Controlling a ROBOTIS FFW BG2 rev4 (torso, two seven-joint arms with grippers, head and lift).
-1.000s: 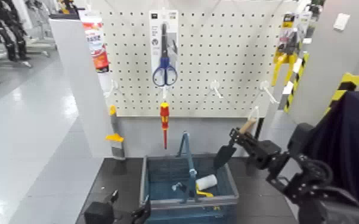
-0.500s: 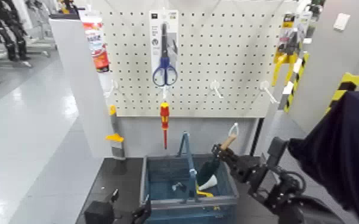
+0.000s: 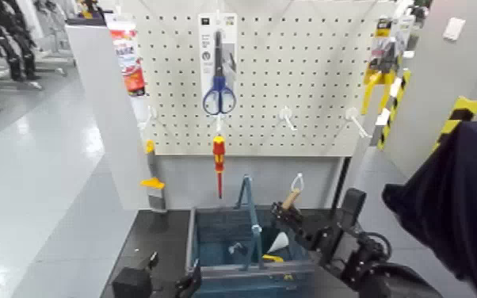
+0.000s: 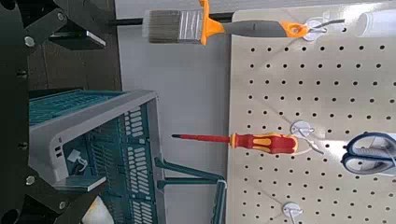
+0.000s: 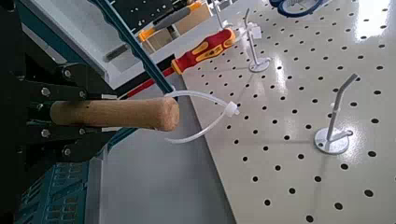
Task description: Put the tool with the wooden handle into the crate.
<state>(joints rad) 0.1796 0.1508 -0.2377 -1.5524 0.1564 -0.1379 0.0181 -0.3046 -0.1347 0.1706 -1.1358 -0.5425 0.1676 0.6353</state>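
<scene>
Right pincer [image 3: 284, 212] holds trowel [image 3: 287, 204] above crate [image 3: 192, 238] rim.

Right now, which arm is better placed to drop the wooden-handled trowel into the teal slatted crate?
Right. Its tool is shut on the pale wooden-handled trowel, holding it over the teal-blue slatted plastic crate. The left tool sits low at the crate's near-left corner, holding nothing.

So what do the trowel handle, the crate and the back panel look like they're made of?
Trowel handle, held in the right gripper: pale wood, smooth, matte, faint grain. Crate: probably moulded plastic, teal slatted walls, grey rim. Pegboard: white perforated sheet, material unclear.
</scene>
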